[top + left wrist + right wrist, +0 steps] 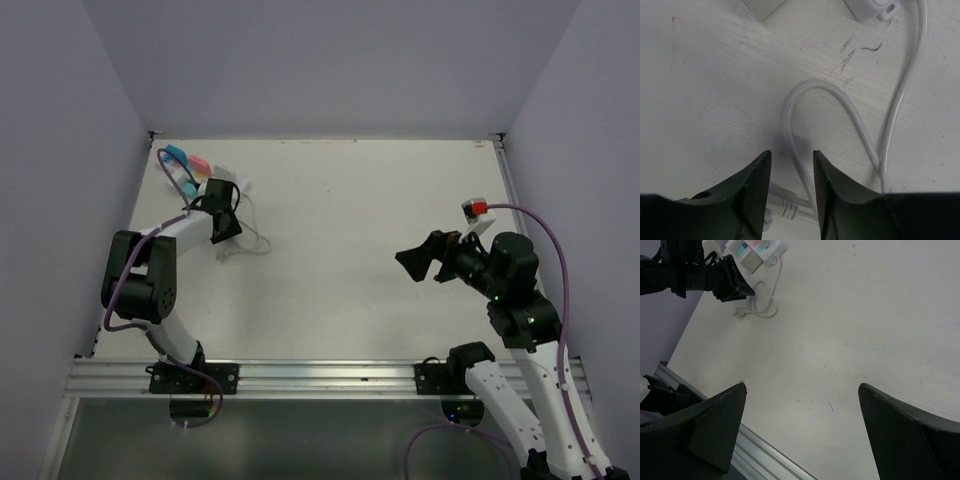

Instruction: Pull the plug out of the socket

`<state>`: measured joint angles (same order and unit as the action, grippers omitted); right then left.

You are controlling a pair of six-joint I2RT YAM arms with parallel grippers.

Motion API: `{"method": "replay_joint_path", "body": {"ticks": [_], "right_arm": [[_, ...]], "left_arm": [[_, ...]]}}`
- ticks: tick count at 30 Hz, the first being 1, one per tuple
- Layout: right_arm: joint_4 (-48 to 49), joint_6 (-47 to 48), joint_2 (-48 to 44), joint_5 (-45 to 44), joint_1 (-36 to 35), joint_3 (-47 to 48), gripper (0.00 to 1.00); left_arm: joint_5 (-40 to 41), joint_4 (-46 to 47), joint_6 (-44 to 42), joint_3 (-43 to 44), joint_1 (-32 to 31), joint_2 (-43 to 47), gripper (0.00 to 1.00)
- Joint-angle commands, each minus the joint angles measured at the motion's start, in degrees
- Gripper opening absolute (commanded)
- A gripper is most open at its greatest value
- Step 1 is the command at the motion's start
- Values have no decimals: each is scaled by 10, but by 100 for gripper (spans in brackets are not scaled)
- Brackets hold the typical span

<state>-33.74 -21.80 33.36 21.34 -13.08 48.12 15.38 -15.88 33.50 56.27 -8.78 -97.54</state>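
Socket: long white rectangular power strip (188, 165) with coloured outlet faces, lying just beyond the left gripper's fingertips, at the table's far left corner. The top view shows a blue, a pink and a teal face; the left arm covers the rest. The right wrist view (757, 250) cuts it off at the frame's top.
White block (747, 260): sits at the strip's end nearest the left gripper. I cannot tell whether it is the plug.
Thin white cord (840, 97): loops on the table just ahead of the left gripper, and one run passes back between its fingers. A ribbed end lies there, half hidden.
White pieces at the top of the left wrist view: cropped, hard to identify.
Left gripper (790, 152): dark fingers a narrow gap apart, wider than the cord; nothing visibly clamped.
Right gripper (801, 386): fingers spread wide, holding nothing, well apart from the strip, over the bare white table (350, 230).
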Motion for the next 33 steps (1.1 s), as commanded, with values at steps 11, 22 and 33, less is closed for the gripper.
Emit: {"method": "replay_joint_path", "body": {"ticks": [11, 22, 33], "right_arm": [[3, 11, -12, 24, -1, 0, 99], [-5, 14, -22, 26, -1, 0, 99], [-12, 6, -28, 13, -1, 0, 99]], "left_arm": [[-19, 11, 26, 10, -28, -8, 12], [-75, 42, 82, -48, -108, 36, 0], [-59, 61, 173, -50, -344, 23, 0]]}}
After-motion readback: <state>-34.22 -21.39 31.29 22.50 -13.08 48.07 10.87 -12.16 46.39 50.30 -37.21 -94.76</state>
